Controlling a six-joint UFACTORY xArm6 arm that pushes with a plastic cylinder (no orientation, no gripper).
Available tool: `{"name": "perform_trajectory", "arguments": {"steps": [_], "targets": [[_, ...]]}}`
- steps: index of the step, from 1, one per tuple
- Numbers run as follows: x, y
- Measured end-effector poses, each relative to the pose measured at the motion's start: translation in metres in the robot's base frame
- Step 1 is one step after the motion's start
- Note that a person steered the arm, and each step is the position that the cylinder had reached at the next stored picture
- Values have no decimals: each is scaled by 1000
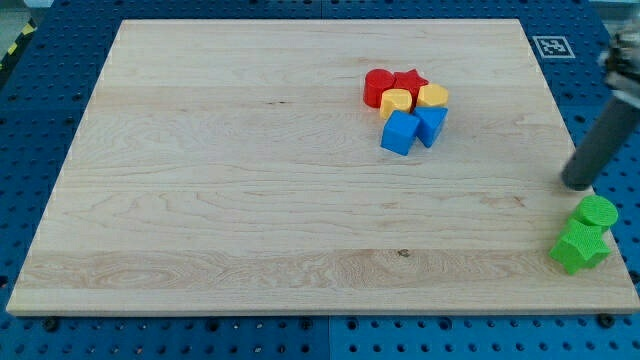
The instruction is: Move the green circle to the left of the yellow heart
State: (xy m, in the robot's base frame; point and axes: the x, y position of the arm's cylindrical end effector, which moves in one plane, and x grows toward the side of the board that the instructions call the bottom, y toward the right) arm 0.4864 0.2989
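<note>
The green circle (598, 211) lies near the board's right edge, low in the view, touching a green star-like block (579, 247) just below it. The yellow heart (396, 101) sits in a cluster at the upper middle-right, with a red circle (377, 86) and a red star (409, 81) above it, a yellow block (433, 96) to its right, and a blue cube (400, 133) and another blue block (431, 124) below. My tip (577, 184) is just above and slightly left of the green circle, close to it but apart.
The wooden board (250, 200) lies on a blue pegboard table. A fiducial tag (552, 46) sits off the board's top right corner. The green blocks are right at the board's right edge.
</note>
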Motion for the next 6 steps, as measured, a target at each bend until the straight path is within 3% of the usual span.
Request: {"name": "perform_trajectory", "arguments": {"steps": [1,2,3,4,5,6], "targets": [[2,46],[2,46],[45,45],[62,45],[63,41],[64,0]]}}
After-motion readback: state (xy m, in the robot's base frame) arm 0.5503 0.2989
